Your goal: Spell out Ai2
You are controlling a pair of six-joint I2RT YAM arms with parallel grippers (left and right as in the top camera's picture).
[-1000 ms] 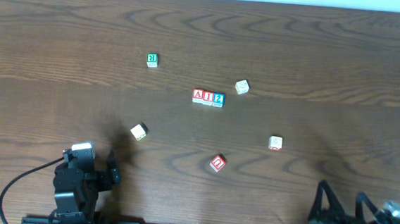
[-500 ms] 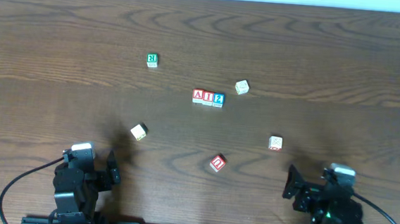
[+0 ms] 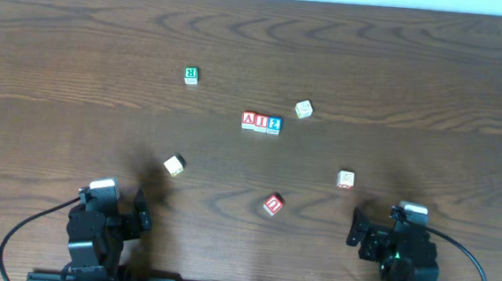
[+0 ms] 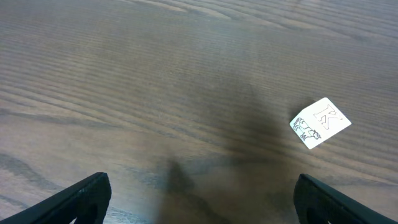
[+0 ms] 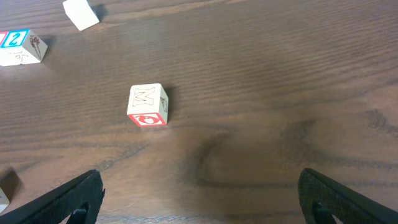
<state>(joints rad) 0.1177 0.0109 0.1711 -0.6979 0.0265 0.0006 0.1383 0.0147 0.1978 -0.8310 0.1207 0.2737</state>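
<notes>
Overhead, the A cube [image 3: 249, 119], I cube [image 3: 261, 121] and 2 cube [image 3: 274, 123] sit touching in a row mid-table. The left wrist view shows the left gripper [image 4: 202, 180] spread apart, a K cube [image 4: 320, 122] ahead. The right wrist view shows the right gripper [image 5: 199, 176] spread apart, an M cube [image 5: 148, 105] ahead.

Robotics lab, wood-grain table [image 3: 433, 65], robot arms [image 3: 94, 231]

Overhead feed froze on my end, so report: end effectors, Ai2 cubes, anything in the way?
Left end effector open, empty. Right end effector open, empty. A cube, I cube, 2 cube side by side mid-table. Nearest stray cube stands apart.
</notes>
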